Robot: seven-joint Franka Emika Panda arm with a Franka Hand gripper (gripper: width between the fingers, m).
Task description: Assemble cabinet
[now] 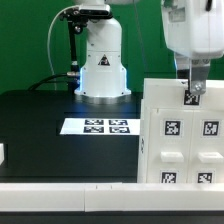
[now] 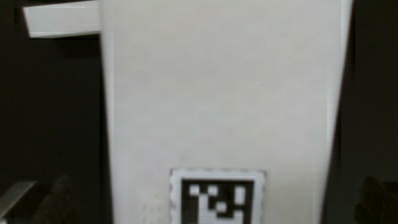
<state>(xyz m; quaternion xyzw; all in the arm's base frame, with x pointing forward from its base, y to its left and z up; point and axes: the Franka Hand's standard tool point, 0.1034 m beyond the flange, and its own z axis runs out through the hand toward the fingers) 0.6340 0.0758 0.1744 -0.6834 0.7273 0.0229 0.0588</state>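
Observation:
The cabinet (image 1: pixel 181 132) is a white boxy body with several black-and-white tags, standing at the exterior view's right. My gripper (image 1: pixel 192 95) hangs straight down over its top edge. In the wrist view a long white cabinet panel (image 2: pixel 222 100) with one tag (image 2: pixel 217 196) fills the middle. My gripper (image 2: pixel 199 205) straddles this panel. Its dark fingertips (image 2: pixel 36 200) show at both sides, with a dark gap between the panel and at least one finger. The gripper is open and holds nothing.
The marker board (image 1: pixel 97 126) lies flat on the black table in front of the robot base (image 1: pixel 101 62). A small white part (image 1: pixel 3 153) sits at the exterior view's left edge. A white rail (image 1: pixel 70 195) runs along the front. A white block (image 2: pixel 63 18) shows beside the panel.

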